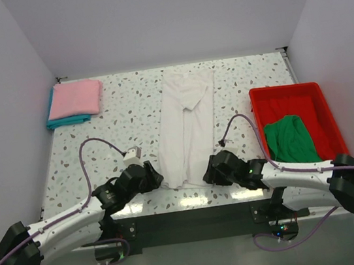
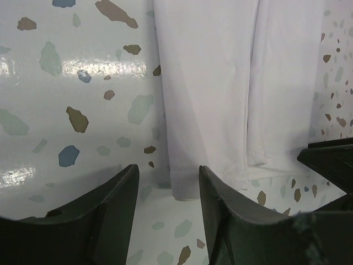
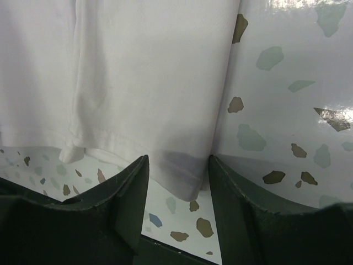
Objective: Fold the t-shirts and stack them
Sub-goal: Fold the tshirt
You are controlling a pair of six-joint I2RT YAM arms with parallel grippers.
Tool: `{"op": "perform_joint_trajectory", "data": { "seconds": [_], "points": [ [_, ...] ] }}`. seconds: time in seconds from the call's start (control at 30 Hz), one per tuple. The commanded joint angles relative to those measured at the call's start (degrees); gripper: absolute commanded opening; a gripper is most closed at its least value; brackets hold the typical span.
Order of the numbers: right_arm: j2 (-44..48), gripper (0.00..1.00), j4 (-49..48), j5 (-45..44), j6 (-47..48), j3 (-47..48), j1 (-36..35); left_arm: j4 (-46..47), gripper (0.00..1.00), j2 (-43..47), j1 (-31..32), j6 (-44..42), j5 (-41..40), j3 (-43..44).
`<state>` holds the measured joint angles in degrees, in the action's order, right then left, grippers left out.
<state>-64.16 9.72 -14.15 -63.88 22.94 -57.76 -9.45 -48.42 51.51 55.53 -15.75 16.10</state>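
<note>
A white t-shirt [image 1: 186,124], folded lengthwise into a long strip, lies in the middle of the table. My left gripper [image 1: 155,175] is open at its near left hem corner [image 2: 185,185]. My right gripper [image 1: 207,170] is open at its near right hem corner [image 3: 182,176]. Neither holds the cloth. A folded pink t-shirt [image 1: 76,98] lies on a folded teal t-shirt [image 1: 66,121] at the far left. A crumpled green t-shirt [image 1: 290,139] lies in the red tray [image 1: 321,102].
The red tray stands at the right edge of the speckled table [image 1: 117,128]. White walls close in the back and both sides. The table's near edge [image 1: 187,203] runs just below both grippers.
</note>
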Motion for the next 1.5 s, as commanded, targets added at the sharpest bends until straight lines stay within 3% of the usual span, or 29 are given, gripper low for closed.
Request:
{"op": "perform_joint_trajectory", "data": {
  "seconds": [0.0,0.23,0.4,0.53,0.8,1.03,1.27,1.33,1.47],
  "points": [
    [-1.76,0.51,0.48,-0.79,-1.16,-2.02,-0.51,1.37,0.53,-0.01,0.26,0.55,0.28,0.43],
    [-2.28,0.48,0.57,-0.79,-1.25,-2.20,-0.60,1.11,0.58,6.76,0.26,1.25,-0.51,-1.24],
    [-2.20,0.46,0.92,-0.53,-1.07,-2.11,-0.60,-7.33,0.57,5.27,0.26,3.80,-5.34,1.56],
    [-2.02,0.46,0.92,-0.09,-0.90,-2.11,-0.60,-2.44,0.58,6.06,0.26,1.52,-2.63,-0.01],
    [-1.50,0.46,2.67,0.62,-0.63,-2.63,-1.04,3.39,0.59,-2.10,0.26,-1.74,2.30,-0.02],
    [1.50,0.46,5.14,1.50,-1.51,-4.39,-1.57,0.41,0.55,-6.68,0.26,-1.39,1.42,1.30],
    [-3.51,0.46,4.79,2.81,0.24,-1.14,-2.10,1.01,0.51,-9.14,0.26,-2.35,2.30,1.83],
    [-5.00,0.44,4.61,2.90,0.42,-0.88,-2.18,1.02,0.48,-9.76,0.26,-2.70,2.91,1.83],
    [-5.01,0.28,4.43,2.99,0.16,-1.76,-2.10,1.54,0.42,-10.90,0.26,-3.32,4.49,1.22]
  ]
}}
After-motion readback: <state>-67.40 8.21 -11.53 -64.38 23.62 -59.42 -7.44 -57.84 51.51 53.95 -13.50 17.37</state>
